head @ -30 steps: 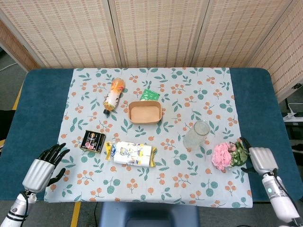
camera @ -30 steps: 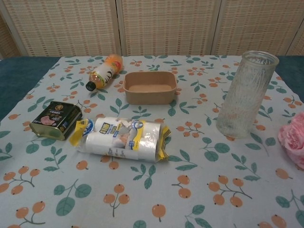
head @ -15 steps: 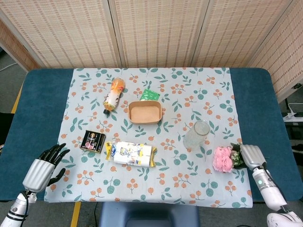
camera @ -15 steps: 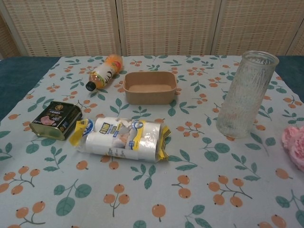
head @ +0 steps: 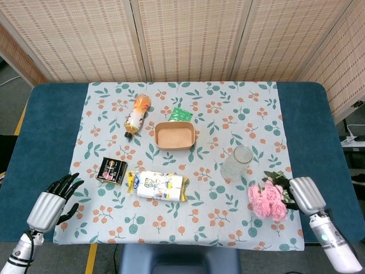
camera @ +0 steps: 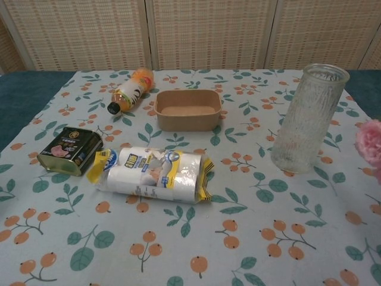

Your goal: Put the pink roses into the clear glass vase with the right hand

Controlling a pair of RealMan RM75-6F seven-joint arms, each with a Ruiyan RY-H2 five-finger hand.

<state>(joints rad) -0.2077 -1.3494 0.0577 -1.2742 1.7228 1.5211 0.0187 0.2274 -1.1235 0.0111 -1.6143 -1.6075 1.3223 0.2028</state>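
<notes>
The pink roses (head: 267,199) with green leaves are held by my right hand (head: 303,194) near the cloth's front right corner, blooms pointing left. In the chest view only a pink bloom (camera: 370,141) shows at the right edge, raised off the cloth. The clear glass vase (head: 236,162) stands upright just up and left of the roses; the vase (camera: 308,119) looks empty in the chest view. My left hand (head: 52,204) rests open at the front left, off the cloth, holding nothing.
On the floral cloth (head: 239,108) lie an orange bottle (head: 137,114), a green packet (head: 181,115), a brown paper box (head: 174,136), a dark tin (head: 112,170) and a wrapped white package (head: 158,186). Blue table (head: 319,131) borders the cloth on both sides.
My right hand has closed on the roses and lifted them off the cloth, shifting them slightly left and toward the front. The left hand has not moved.
</notes>
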